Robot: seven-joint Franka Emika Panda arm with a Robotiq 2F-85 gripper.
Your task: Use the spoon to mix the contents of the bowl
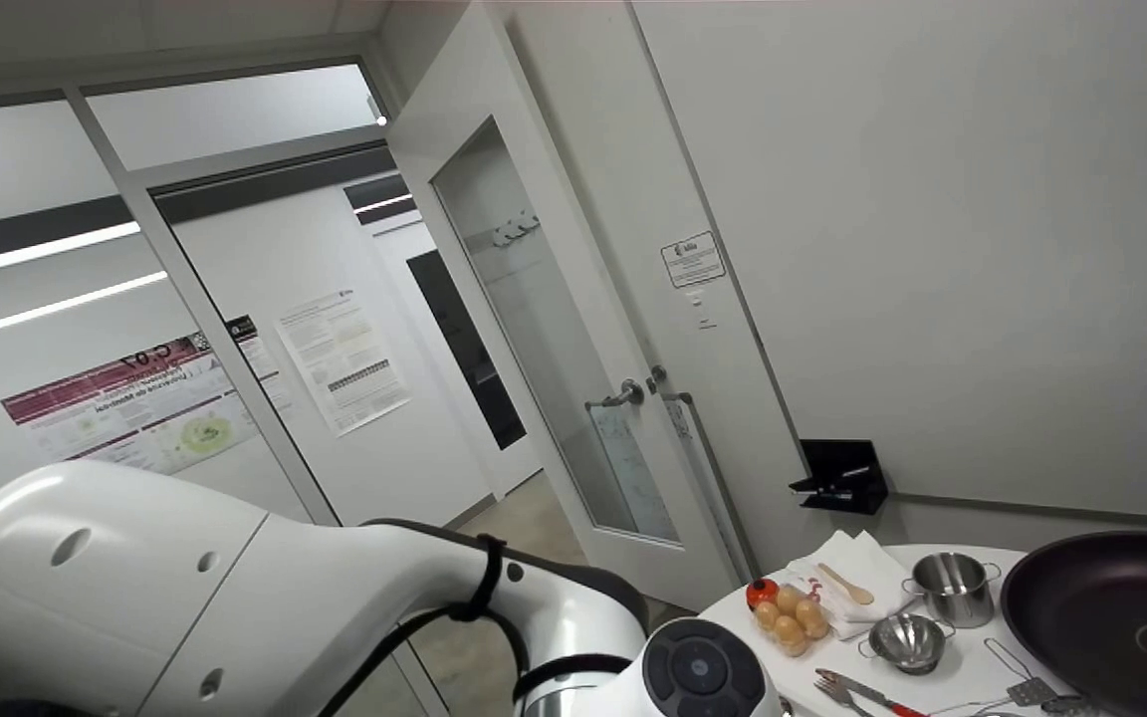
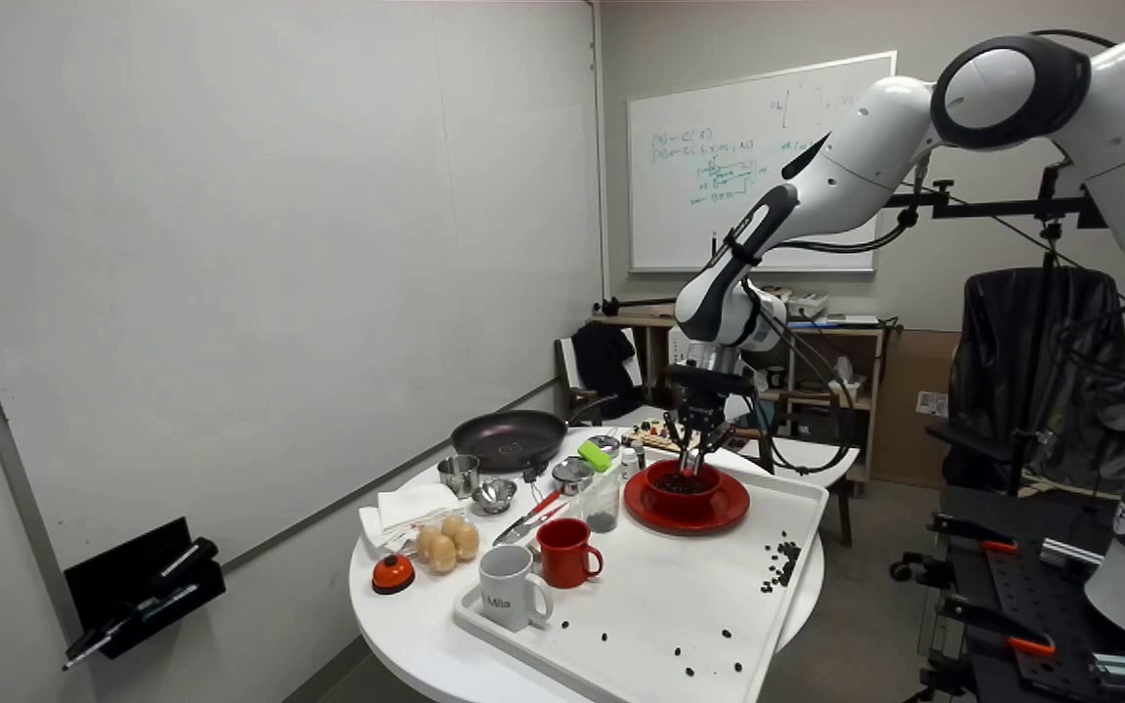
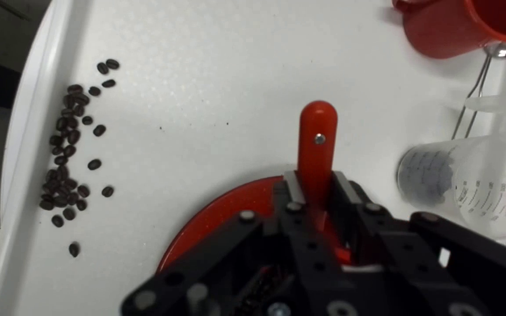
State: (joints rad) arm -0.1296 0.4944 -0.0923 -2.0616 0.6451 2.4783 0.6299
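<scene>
The red bowl [image 2: 680,503] holds dark coffee beans and stands on a red plate [image 2: 640,515] on the white tray. My gripper [image 2: 690,463] is over the bowl, fingers pointing down, close above the beans. In the wrist view my gripper [image 3: 316,186] is shut on the red handle of the spoon [image 3: 319,118], whose rounded end sticks out from between the fingers. The spoon's far end is hidden, so I cannot tell how deep it sits in the beans. Part of the red plate [image 3: 218,219] shows beneath the fingers. The gripper and bowl are out of view in an exterior view.
Loose beans [image 3: 66,175] lie along the edge of the tray [image 2: 484,625]. A red mug [image 2: 565,557], a grey mug [image 2: 509,591] and a clear measuring cup [image 2: 604,508] stand nearby. Eggs [image 2: 445,545], steel pots and a black pan [image 2: 509,439] crowd the table.
</scene>
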